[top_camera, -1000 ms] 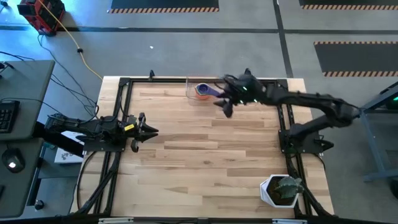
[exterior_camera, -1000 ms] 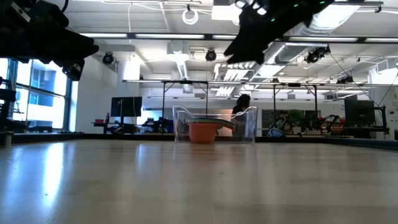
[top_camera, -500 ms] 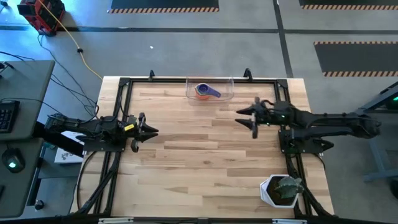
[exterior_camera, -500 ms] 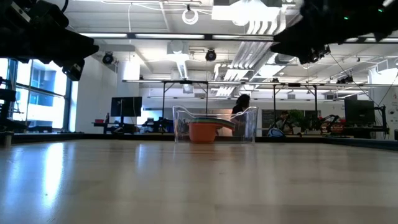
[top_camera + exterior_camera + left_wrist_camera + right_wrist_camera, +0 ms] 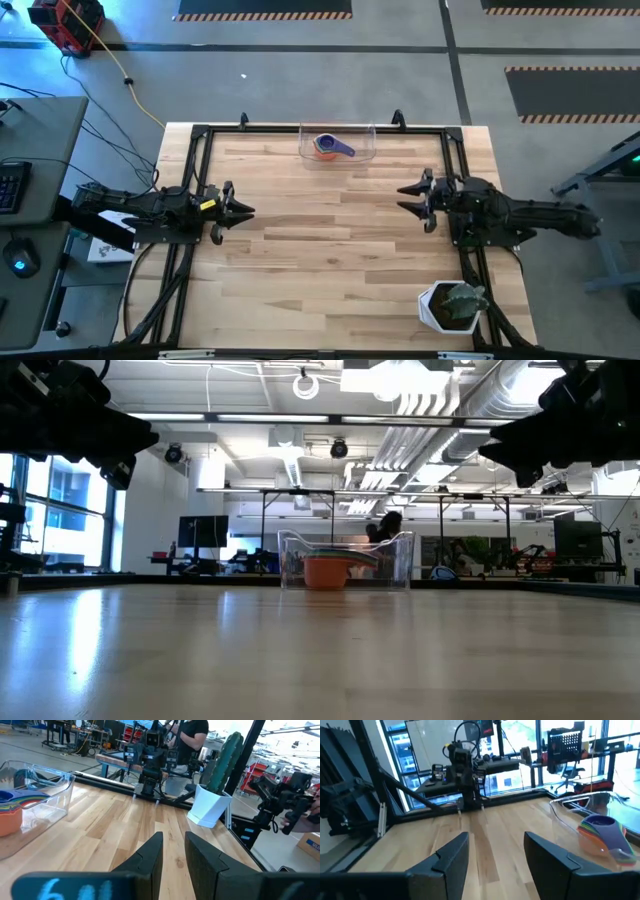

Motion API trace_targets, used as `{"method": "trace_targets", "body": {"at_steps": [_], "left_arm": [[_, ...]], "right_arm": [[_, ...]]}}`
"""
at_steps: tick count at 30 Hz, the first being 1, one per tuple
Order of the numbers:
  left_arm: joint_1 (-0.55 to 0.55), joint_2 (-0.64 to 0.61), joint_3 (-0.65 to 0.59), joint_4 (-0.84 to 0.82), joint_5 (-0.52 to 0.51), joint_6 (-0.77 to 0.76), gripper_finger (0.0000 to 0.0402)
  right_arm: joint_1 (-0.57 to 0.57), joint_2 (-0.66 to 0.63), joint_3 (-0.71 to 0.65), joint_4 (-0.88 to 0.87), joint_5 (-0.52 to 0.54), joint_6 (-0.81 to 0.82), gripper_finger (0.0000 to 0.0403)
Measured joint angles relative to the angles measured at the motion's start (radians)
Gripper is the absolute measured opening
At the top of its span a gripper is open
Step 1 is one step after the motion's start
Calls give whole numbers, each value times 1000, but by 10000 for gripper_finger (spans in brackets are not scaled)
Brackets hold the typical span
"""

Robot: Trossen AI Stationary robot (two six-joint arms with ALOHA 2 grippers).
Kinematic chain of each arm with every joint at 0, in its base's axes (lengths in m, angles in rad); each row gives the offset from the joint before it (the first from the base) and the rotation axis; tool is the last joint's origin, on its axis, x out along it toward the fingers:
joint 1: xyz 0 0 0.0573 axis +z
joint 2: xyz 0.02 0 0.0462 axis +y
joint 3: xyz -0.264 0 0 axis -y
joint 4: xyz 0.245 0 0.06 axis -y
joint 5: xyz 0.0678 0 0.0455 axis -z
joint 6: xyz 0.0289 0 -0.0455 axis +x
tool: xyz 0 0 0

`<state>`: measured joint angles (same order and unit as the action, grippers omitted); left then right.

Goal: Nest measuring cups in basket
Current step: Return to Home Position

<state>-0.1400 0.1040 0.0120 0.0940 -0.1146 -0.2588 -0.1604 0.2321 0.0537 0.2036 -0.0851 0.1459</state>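
Back comes the right gripper (image 5: 403, 198), clear of the basket (image 5: 362, 150) now and parked at the counter's (image 5: 330, 265) right edge, jaws partly open with nothing between them. Over at the left edge, the left gripper (image 5: 248, 210) hovers, jaws a narrow gap apart and empty. At the back edge, the measuring cups (image 5: 328, 146) sit nested inside the clear basket, orange at the bottom, purple on top. A white plant pot (image 5: 452, 306) stands at the near right corner.
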Motion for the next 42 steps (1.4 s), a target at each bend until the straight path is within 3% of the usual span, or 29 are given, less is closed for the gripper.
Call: {"method": "trace_targets", "body": {"at_steps": [5, 15, 42], "left_arm": [[0, 0, 0, 0, 0, 0, 71], [0, 0, 0, 0, 0, 0, 71], [0, 0, 0, 0, 0, 0, 71]], "right_arm": [[0, -62, -43, -58, -3, -7, 181], [0, -66, -43, -175, 38, -17, 181], [0, -64, -43, -184, 40, 11, 181]]}}
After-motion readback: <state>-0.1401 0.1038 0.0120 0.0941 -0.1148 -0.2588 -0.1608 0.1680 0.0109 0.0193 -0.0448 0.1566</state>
